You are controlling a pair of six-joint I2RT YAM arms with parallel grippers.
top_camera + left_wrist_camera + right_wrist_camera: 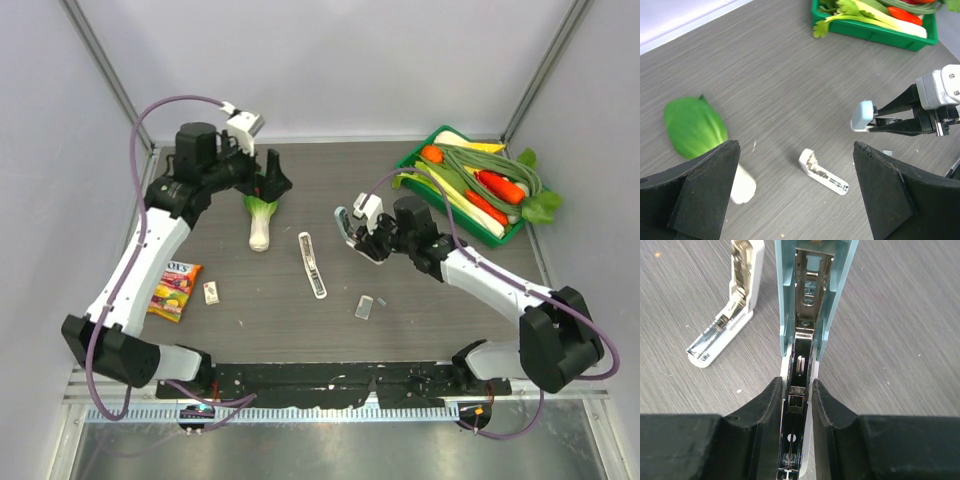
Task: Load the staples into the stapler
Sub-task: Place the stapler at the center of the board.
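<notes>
The white stapler [312,263] lies open on the table centre, its silvery channel facing up. It also shows in the left wrist view [822,172] and the right wrist view [730,315]. The staples box [211,292] lies left of it, near a snack packet. My right gripper [365,240] is shut on an open pale blue-and-white stapler and holds it above the table, right of the white stapler. The held stapler also shows in the left wrist view [862,115]. My left gripper [270,185] is open and empty, above a bok choy.
A bok choy [260,220] lies left of the stapler. A colourful snack packet [175,290] is at the left. A green tray [415,160] of vegetables stands at the back right. A small grey piece [365,306] lies in front of the right gripper.
</notes>
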